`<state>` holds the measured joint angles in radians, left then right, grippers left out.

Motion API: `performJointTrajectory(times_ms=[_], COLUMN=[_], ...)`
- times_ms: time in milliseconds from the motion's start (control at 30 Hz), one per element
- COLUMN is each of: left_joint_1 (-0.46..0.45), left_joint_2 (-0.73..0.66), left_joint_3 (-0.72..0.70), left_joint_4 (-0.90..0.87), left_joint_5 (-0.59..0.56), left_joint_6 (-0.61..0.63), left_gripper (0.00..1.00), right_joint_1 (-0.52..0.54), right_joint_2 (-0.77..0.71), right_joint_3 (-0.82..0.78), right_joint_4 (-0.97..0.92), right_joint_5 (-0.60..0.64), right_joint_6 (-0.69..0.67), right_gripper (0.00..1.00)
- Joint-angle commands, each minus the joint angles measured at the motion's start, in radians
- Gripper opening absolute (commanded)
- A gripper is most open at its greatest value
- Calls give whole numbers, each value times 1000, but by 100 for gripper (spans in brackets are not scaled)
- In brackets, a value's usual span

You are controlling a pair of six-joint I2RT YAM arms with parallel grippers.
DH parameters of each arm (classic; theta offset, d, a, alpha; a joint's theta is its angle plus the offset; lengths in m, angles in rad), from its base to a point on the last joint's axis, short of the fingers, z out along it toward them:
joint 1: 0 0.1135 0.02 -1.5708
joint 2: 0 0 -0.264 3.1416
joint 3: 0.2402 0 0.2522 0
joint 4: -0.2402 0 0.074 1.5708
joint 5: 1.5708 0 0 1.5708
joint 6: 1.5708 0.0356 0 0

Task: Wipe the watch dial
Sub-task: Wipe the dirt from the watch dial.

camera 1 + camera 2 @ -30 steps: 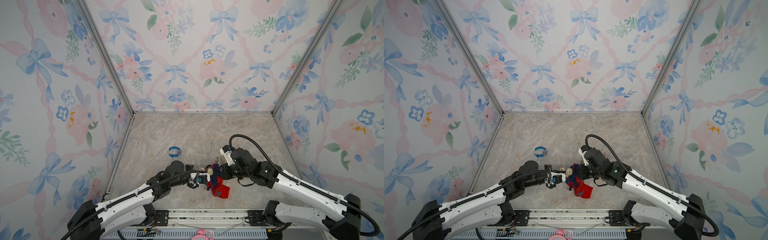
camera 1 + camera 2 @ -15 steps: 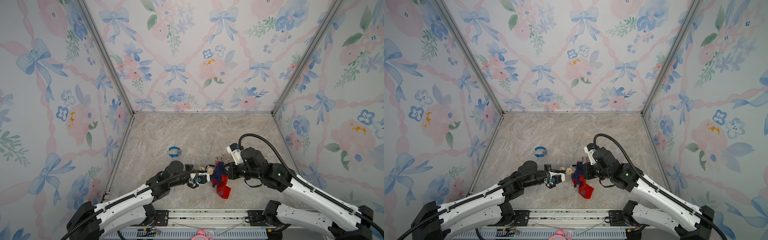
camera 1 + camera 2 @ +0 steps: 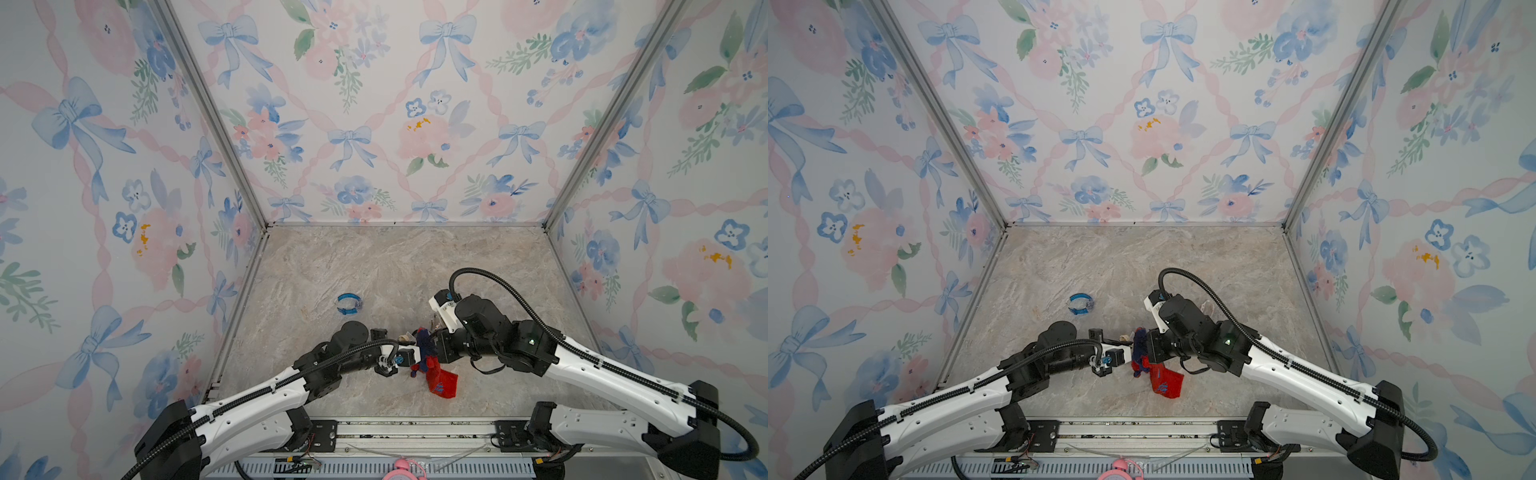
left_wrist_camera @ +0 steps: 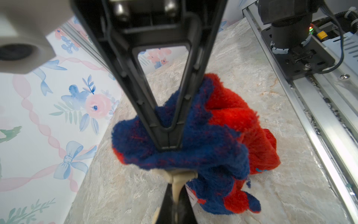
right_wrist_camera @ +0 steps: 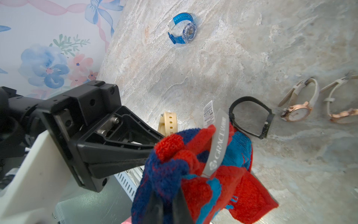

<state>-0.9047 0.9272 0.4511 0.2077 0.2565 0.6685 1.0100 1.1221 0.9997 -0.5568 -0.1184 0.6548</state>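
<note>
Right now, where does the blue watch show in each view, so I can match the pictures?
Top view: blue watch lies left of centre on the marble tabletop.
Top view: same place.
Left wrist: not in it.
Right wrist: on bare marble, well beyond the red and blue cloth.
Shared landmark: that cloth, in all four views.

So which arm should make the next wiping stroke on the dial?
Right. The right pincer is shut on the red-and-blue cloth, which is bunched over the cream watch that the left pincer grips. The left should just steady it.
</note>
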Motion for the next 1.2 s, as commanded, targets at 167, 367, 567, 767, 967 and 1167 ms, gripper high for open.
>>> performJointTrajectory(times_ms=[167,367,567,767,967,1167], left_joint_1=[-7,2,21,35,45,53], left_joint_2=[0,-10,2,7,-28,-22], left_joint_3=[20,9,13,14,-17,-9], left_joint_4=[38,59,61,76,117,107], left_joint_5=[19,19,36,52,81,83], left_joint_6=[-27,-35,-49,-64,-59,-57], left_gripper=[0,0,0,0,0,0], right_joint_1=[-30,-118,-186,-186,-131,-92], right_joint_2=[5,-51,-128,-144,-149,-134], right_joint_3=[-32,-112,-135,-62,-25,5], right_joint_4=[42,28,-9,-45,-18,-8], right_joint_5=[-4,-32,-57,-67,-81,-63], right_joint_6=[-24,-23,-23,-59,-62,-64], right_gripper=[0,0,0,0,0,0])
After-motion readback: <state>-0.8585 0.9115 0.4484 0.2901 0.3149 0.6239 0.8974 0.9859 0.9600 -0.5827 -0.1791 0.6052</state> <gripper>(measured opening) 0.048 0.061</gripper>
